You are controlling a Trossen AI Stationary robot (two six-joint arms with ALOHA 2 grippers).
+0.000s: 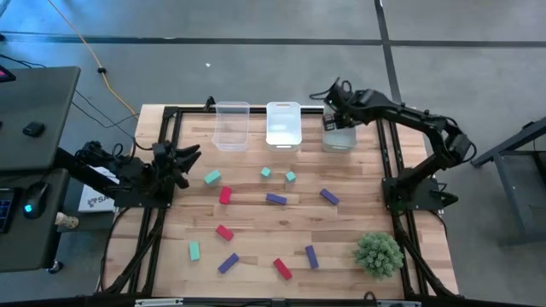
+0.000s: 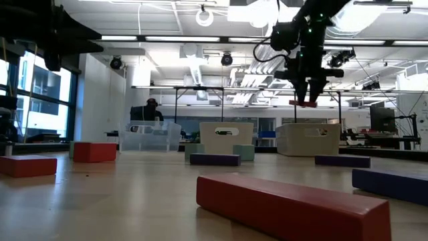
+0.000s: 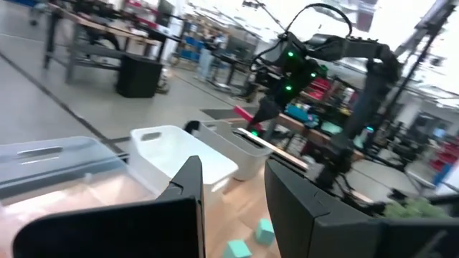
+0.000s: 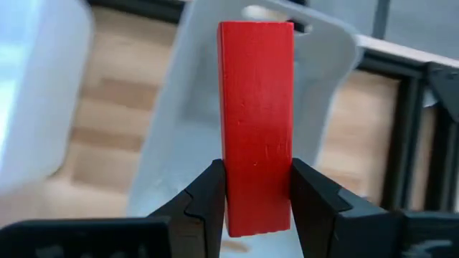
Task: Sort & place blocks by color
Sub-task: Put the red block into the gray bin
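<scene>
My right gripper (image 1: 334, 117) hangs above the right white bin (image 1: 339, 136), shut on a red bar block (image 4: 256, 115); the low view shows the gripper (image 2: 306, 94) well above that bin (image 2: 307, 139). My left gripper (image 1: 181, 160) waits open over the table's left edge, touching nothing. Loose blocks lie flat on the table: teal ones (image 1: 212, 177) (image 1: 266, 172) (image 1: 291, 176) (image 1: 194, 250), red ones (image 1: 225, 195) (image 1: 224, 231) (image 1: 282, 269), purple ones (image 1: 275, 199) (image 1: 329, 197) (image 1: 228, 263) (image 1: 311, 256). My right gripper pinches the red bar between its two fingers, near one end (image 4: 256, 204), on the two long side faces. The fingers (image 4: 208, 197) point across the bar, whose free end sticks out to one side of them. The bar is lifted clear above the bin (image 4: 179, 122).
One clear bin and two white bins stand in a row at the table's far edge: left (image 1: 231, 124), middle (image 1: 283, 124), right. A spiky green plant ball (image 1: 379, 253) sits near the near right corner. Black frame rails (image 1: 388, 170) run along the table's sides. A person (image 2: 151, 107) shows far behind the table.
</scene>
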